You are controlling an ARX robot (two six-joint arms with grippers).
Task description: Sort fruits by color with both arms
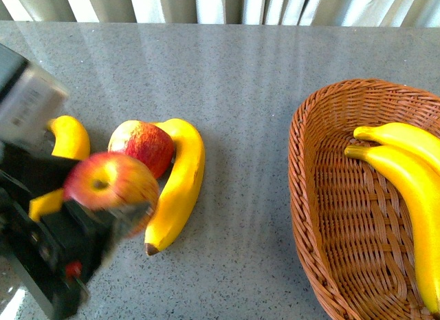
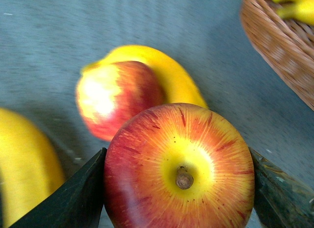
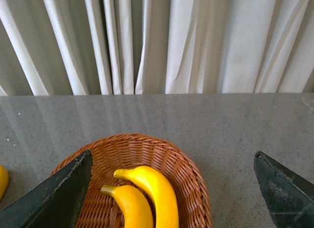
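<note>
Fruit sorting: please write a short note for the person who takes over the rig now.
Left gripper: fingers shut on one apple.
Right gripper: open, empty, above the wicker basket.
Done: two bananas lie in that basket.
To do: place the held apple. The second apple, the curved banana beside it and another banana behind the left arm lie on the table. No other basket in view.

The apples (image 1: 110, 182) are red streaked yellow, bananas (image 1: 180, 182) bright yellow, basket (image 1: 297, 155) woven brown, table (image 1: 247, 93) speckled grey.
</note>
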